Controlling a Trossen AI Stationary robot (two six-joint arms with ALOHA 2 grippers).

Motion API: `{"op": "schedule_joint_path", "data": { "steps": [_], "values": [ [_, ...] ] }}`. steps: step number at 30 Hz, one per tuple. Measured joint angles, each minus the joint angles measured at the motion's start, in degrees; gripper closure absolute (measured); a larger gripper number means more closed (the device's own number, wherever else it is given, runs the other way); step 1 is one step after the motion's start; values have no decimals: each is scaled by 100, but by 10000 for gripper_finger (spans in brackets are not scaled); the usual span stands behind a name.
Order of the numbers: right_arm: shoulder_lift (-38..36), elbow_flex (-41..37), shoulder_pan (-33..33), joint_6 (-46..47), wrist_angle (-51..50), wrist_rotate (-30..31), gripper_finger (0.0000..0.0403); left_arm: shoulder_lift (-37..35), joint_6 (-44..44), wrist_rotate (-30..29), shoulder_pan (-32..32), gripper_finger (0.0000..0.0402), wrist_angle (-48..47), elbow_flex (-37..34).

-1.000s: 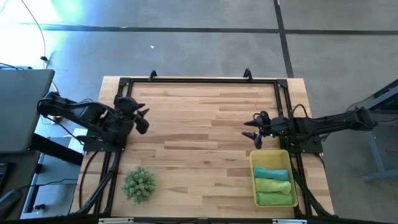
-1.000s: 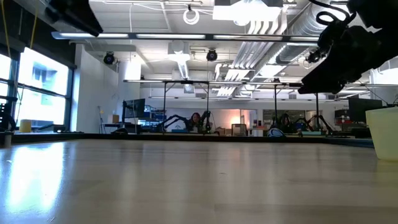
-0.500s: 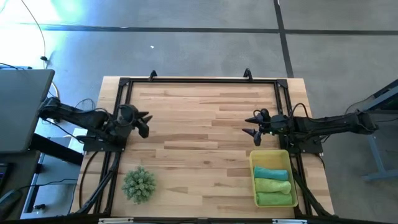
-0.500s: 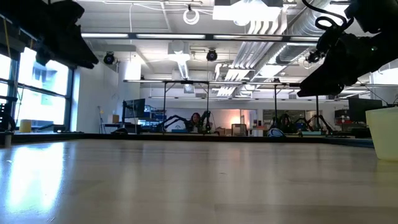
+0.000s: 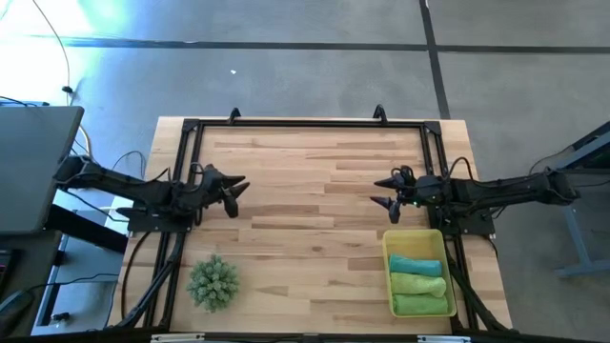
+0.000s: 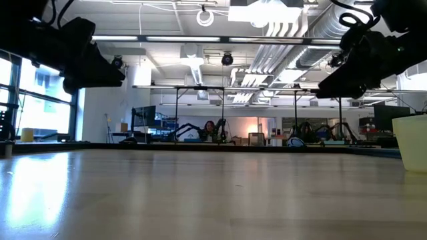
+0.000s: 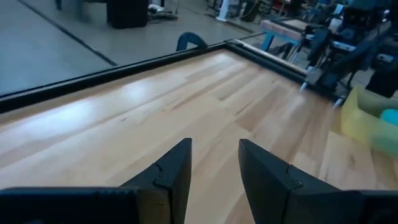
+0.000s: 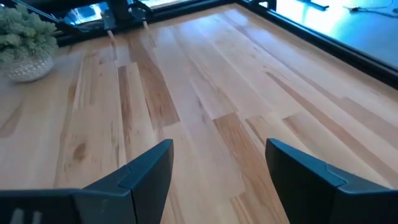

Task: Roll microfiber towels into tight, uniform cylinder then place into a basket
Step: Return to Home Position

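Microfiber towels (image 5: 417,284), three rolled cylinders, lie side by side in the yellow basket (image 5: 410,238) at the near right corner of the wooden table (image 5: 305,162). The teal towel (image 5: 416,266) is farthest and the brighter green towel (image 5: 419,304) nearest. Left gripper (image 5: 235,193) hovers at the left side, jaws narrowly parted, empty. Right gripper (image 5: 375,192) hovers just beyond the basket's far side, jaws wide, empty. A spiky green plant ball (image 5: 213,282) sits near left.
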Motion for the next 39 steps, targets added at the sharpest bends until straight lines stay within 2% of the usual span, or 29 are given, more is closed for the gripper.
{"op": "schedule_joint_path", "data": {
  "steps": [3, 9, 14, 21, 27, 30, 33, 36, 39],
  "values": [
    [0, -10, 51, -59, 83, 69, 156, 0, -66, 123, 202, 280, 45, -81],
    [1, -829, 140, -79, 1422, 123, 156, 0, -630, 223, 453, 280, 198, -427],
    [-48, -1078, 81, -496, 2064, 125, 156, 0, -799, 233, 488, 280, 780, -749],
    [-39, -1088, -40, -552, 1883, 127, 156, 7, -699, 120, 488, 280, 967, -848],
    [-33, -1088, -65, -628, 1614, 127, 156, 7, -476, -369, 488, 280, 963, -848],
    [-33, -1088, -65, -852, 1605, 130, 156, 7, -460, -427, 488, 280, 932, -845],
    [-33, -1088, -65, -1000, 1609, 246, 156, 7, -351, -343, 484, 280, 932, -843],
    [-34, -1088, -65, -1000, 1568, 461, 156, 7, -346, -7, 460, 280, 932, -843],
    [-33, -1088, -63, -644, 1501, 249, 156, 7, -345, 254, 462, 280, 932, -843]
  ]
}}
